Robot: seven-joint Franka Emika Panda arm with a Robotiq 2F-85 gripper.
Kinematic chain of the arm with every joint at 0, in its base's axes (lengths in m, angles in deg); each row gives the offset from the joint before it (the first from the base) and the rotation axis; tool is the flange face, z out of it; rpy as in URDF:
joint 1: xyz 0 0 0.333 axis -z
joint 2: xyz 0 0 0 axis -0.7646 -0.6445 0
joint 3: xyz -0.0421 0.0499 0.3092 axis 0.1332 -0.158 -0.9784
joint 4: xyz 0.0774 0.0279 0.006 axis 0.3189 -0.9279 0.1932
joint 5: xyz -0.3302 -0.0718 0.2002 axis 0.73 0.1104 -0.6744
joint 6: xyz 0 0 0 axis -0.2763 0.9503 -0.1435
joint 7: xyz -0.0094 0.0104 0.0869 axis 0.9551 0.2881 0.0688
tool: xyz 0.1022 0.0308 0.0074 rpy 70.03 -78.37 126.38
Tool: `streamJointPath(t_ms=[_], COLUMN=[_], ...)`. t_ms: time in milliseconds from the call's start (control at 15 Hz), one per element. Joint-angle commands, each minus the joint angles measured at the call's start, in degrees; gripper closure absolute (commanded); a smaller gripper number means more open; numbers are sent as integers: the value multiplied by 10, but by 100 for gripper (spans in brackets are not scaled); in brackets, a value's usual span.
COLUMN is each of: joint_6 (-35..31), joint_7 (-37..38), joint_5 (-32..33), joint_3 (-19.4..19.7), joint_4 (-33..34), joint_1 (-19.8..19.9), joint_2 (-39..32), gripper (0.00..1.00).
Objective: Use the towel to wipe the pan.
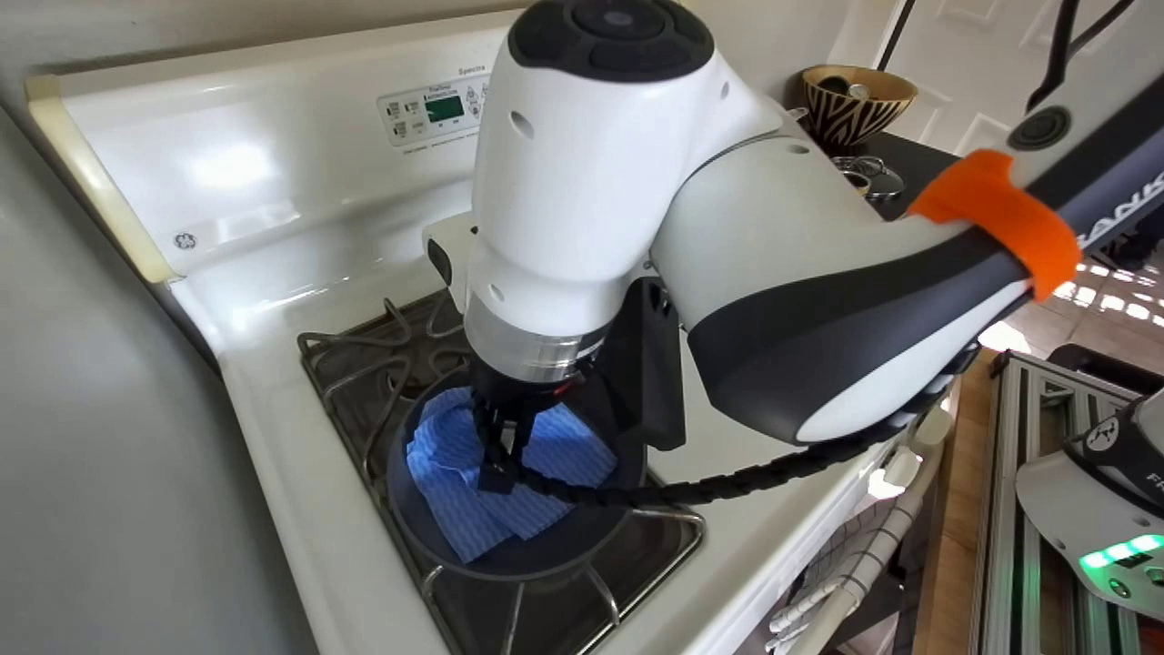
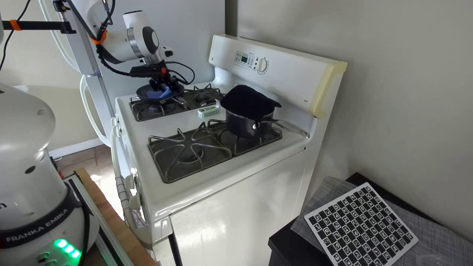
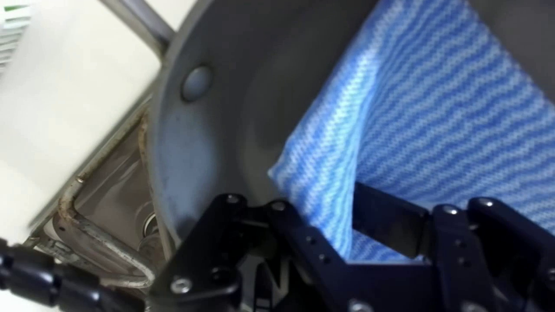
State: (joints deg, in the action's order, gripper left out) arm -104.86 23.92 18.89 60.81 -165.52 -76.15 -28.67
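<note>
The blue striped towel [image 1: 568, 446] lies spread and creased inside the dark pan [image 1: 568, 550]; both also show small in an exterior view, the towel [image 2: 157, 94] and the pan [image 2: 142, 91]. The pan rests on the stove's burner grate. My gripper [image 1: 498, 468] is down inside the pan over the towel. In the wrist view my gripper [image 3: 321, 210] is shut, with a fold of the towel [image 3: 433, 108] standing between its fingers. The right finger shows; the left fingertip is hidden. The pan's wall [image 3: 195, 151] and a rivet show at left.
A dark pot [image 2: 244, 125] with a black cloth [image 2: 247, 101] on it stands on the stove. A green and white brush [image 2: 208, 111] lies between the grates. The stove's back panel [image 2: 281, 70] rises behind. A grey refrigerator side [image 1: 100, 409] stands close beside the stove.
</note>
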Motion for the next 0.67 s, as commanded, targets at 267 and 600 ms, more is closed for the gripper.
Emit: streamJointPath(t_ms=[267,600], joint_6=[110,174], joint_7=[-3,-19], joint_5=[-39,-125], joint_3=[-24,-53], joint_4=[-34,-71], joint_1=[20,46], joint_2=[99,182], gripper=[100,100])
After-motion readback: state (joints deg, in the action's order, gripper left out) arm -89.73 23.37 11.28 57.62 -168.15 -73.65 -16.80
